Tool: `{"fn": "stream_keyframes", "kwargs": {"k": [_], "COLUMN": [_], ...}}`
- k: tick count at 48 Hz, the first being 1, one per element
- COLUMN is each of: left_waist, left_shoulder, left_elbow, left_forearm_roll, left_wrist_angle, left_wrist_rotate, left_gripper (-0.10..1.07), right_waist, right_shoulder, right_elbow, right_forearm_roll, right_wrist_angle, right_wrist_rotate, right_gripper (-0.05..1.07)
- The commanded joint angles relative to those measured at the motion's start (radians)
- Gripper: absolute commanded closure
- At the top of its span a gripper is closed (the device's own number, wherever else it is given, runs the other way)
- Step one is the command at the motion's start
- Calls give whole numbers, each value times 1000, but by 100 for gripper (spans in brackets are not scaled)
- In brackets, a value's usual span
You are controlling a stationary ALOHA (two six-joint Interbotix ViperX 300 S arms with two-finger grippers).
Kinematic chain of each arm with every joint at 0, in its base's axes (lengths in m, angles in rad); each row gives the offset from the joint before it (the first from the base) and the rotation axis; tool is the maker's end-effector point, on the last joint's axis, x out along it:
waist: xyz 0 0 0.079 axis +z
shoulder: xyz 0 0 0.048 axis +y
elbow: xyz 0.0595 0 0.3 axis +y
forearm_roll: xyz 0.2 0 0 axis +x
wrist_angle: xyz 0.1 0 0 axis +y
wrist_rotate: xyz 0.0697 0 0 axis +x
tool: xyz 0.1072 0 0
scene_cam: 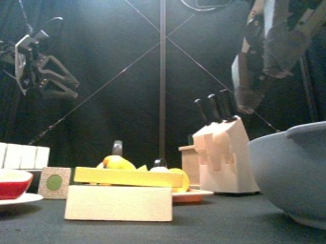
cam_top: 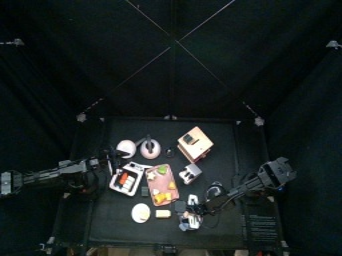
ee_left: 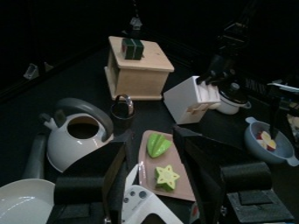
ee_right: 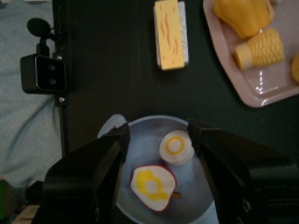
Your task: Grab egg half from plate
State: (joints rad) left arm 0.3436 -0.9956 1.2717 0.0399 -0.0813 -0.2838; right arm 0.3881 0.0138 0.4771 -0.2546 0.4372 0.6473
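A grey-blue plate [ee_right: 128, 140] holds two halves: a pale egg half and an apple half with red skin. My right gripper [ee_right: 166, 144] hangs open just above the plate, one jaw on each side of the pale half, touching nothing. In the top view this gripper [cam_top: 194, 208] is over the plate [cam_top: 183, 224] at the table's front right. The plate also shows in the front view [scene_cam: 291, 176] and the left wrist view [ee_left: 253, 133]. My left gripper [ee_left: 163, 188] is open and empty at the table's left [cam_top: 94, 178].
A butter stick [ee_right: 170, 35] and a pink tray [ee_right: 222, 48] of yellow food lie beyond the plate. A white knife block [ee_left: 193, 96], a wooden box [ee_left: 138, 66] and a kettle fill the middle.
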Motion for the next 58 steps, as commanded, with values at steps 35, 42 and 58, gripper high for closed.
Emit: {"fn": "stream_keyframes", "kwargs": {"k": [35,42,58], "left_waist": [-2,-2,-2], "left_shoulder": [2,3,2], "left_elbow": [-12,-12,-12], "left_forearm_roll": [-11,-9,-9], "left_wrist_angle": [-6,-6,-6], "left_wrist_rotate": [5,6,6], "left_gripper": [17,17,17], "right_waist": [-288,-302,-318], "right_shoulder": [296,347,448], "right_elbow": [-402,-476,-581], "right_forearm_roll": [67,64,37], "right_wrist_angle": [71,135,270], "right_wrist_rotate": [3,2,-5], "right_gripper": [14,14,14]}}
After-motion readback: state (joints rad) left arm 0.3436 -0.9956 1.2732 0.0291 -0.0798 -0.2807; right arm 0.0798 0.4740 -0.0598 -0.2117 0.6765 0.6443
